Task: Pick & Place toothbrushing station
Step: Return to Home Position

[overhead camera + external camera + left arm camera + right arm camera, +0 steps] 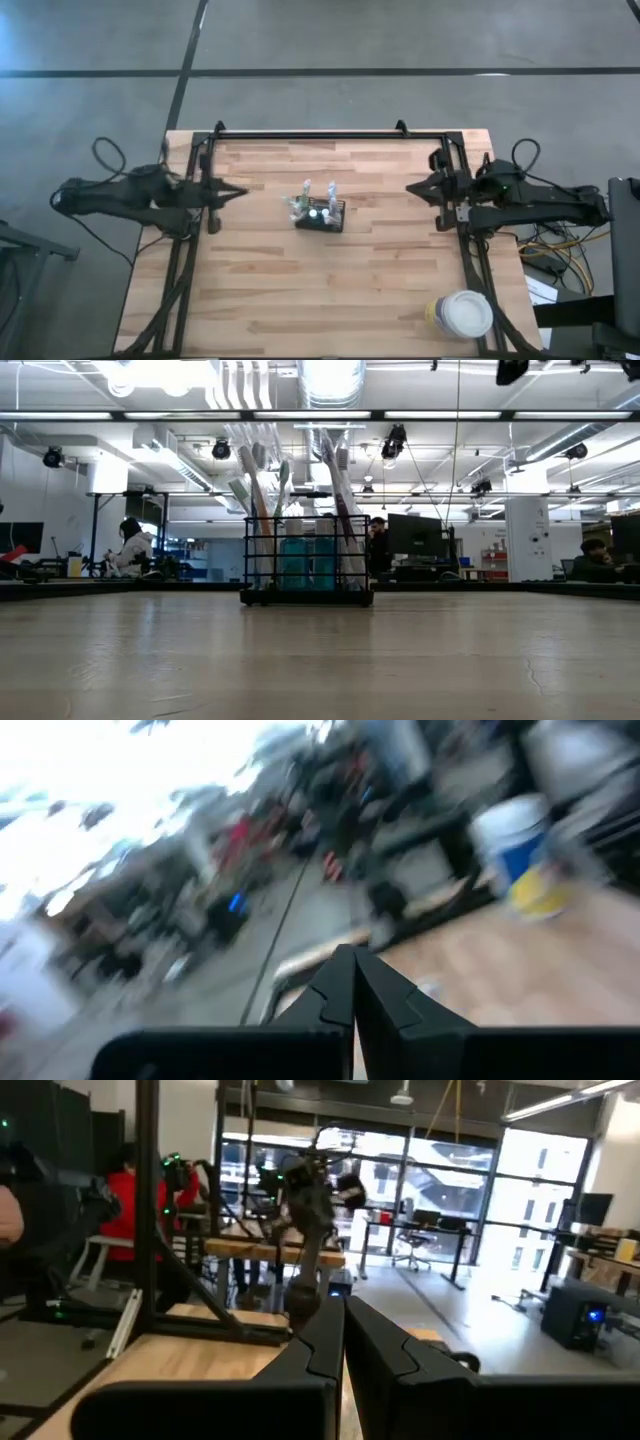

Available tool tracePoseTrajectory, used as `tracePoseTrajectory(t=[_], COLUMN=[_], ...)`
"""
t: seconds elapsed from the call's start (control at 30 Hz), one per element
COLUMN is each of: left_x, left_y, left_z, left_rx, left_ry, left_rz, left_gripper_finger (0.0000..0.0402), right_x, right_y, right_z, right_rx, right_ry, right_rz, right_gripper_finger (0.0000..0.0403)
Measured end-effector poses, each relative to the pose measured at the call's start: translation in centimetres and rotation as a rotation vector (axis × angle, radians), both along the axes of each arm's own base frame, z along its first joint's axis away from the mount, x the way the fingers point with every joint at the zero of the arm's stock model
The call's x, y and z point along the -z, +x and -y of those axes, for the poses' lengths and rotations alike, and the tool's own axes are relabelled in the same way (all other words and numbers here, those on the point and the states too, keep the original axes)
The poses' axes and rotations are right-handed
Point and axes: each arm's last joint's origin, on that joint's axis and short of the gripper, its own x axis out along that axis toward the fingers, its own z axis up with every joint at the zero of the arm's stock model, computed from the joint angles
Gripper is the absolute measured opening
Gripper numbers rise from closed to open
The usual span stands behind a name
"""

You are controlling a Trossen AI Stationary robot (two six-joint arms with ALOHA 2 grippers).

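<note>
Starting at the left, the left gripper (235, 192) is being held over the table's (260, 300) left side, fingers pressed together and empty. The toothbrushing station (320, 215) is being left mid-table, toothbrushes (330, 190) upright inside, well apart from both arms. The right gripper (415, 188) is being held opposite, likewise pinched closed on nothing. Homing is probably being done best with both arms kept clear of the station.
</note>
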Motion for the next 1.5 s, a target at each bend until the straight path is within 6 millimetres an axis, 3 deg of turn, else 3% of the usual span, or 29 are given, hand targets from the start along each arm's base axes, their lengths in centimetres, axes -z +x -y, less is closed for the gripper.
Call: tracePoseTrajectory(t=[0.13,0.33,0.5,0.67,0.77,1.3,1.5], left_x=[2.3,5.8,7.4,8.5,10.1,15.7,16.2], left_y=[-1.2,-1.4,-1.8,-2.5,-2.6,-2.3,-2.2], left_z=[-0.2,-1.9,-2.3,-2.3,-2.3,-2.3,-2.3], left_rx=[0.079,-0.202,-0.085,-0.066,-0.049,-0.031,-0.027], left_ry=[-0.029,-0.168,-0.223,-0.276,-0.307,-0.415,-0.432], left_rz=[0.109,0.058,0.036,0.084,0.083,0.05,0.033], left_gripper_finger=[0.0002,0.0001,0.0001,0.0001,0.0,0.0,0.0], right_x=[1.8,3.8,5.4,6.8,7.5,11.3,13.0], right_y=[-1.7,-3.4,-4.5,-5.4,-5.8,-4.6,-4.1], right_z=[0.2,0.9,1.0,0.7,0.6,0.9,1.0], right_rx=[0.024,0.108,0.132,0.099,0.096,0.098,0.104], right_ry=[0.006,0.053,0.076,0.087,0.097,0.163,0.181], right_rz=[0.024,0.02,0.004,0.026,0.053,-0.046,-0.042], right_gripper_finger=[0.0008,0.0008,0.0008,0.0008,0.0008,0.0008,0.0008])
